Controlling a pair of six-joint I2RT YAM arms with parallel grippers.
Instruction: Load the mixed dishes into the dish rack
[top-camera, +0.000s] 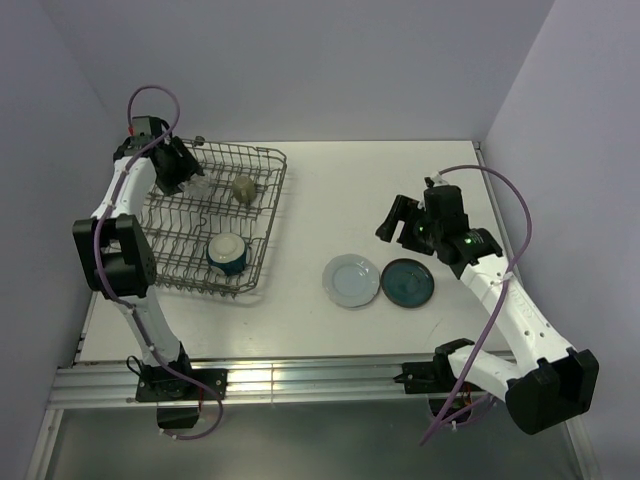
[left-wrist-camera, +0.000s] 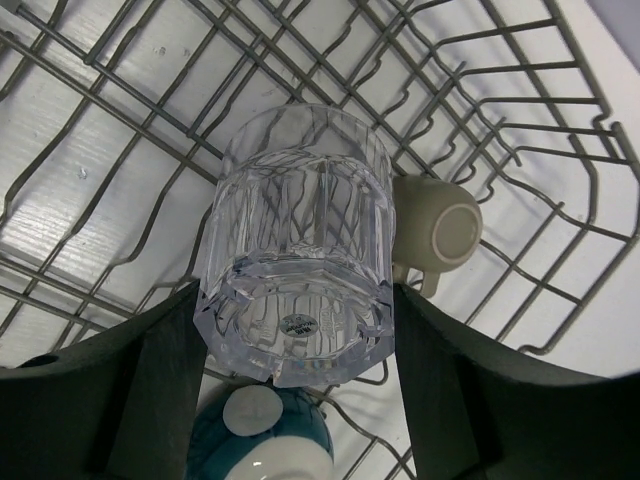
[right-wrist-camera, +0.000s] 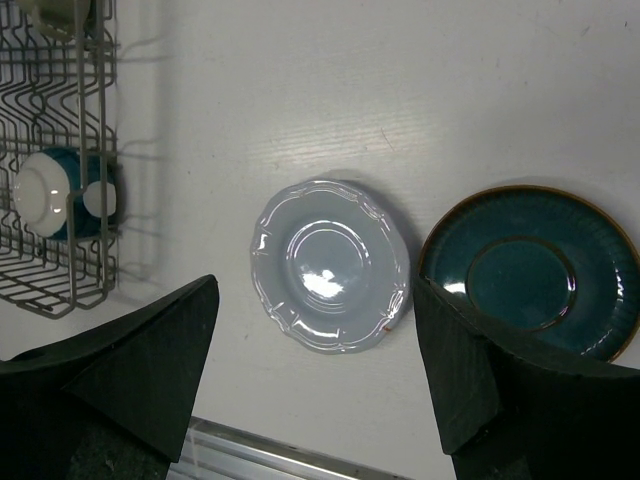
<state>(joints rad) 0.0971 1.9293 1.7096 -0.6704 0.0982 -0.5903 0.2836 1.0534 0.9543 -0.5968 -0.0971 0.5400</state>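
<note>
Placement of the clear glass tumbler (left-wrist-camera: 295, 250) was judged to be the step in hand. The left gripper (left-wrist-camera: 297, 292) was clenched on the tumbler, with one finger pressed against each side of the glass wall. The tumbler hung over the far left part of the dish rack (top-camera: 190, 240). Its thick base faced the wrist camera and its mouth faced the rack wires. The long axis therefore ran roughly along the gripper's line of approach, with a slight tilt. It could not be told whether the mouth touched the wires.

The small olive-brown mug (left-wrist-camera: 440, 228) lay just beside the tumbler, on the gripper's right. The upside-down teal cup with a cream bottom sat in the near part of the rack, apart from the glass. A straight descent would probably set the tumbler down mouth first, with the mug as the closest obstruction.

The right gripper (right-wrist-camera: 315, 288) was released, jaws spread wide and holding nothing. It hovered above the pale blue plate (right-wrist-camera: 332, 265), which lay flat on the table (top-camera: 380, 190) outside the rack. The dark teal plate (right-wrist-camera: 530, 270) lay just beside that plate, on the side away from the rack. The right arm was the nearer arm to both plates.
</note>
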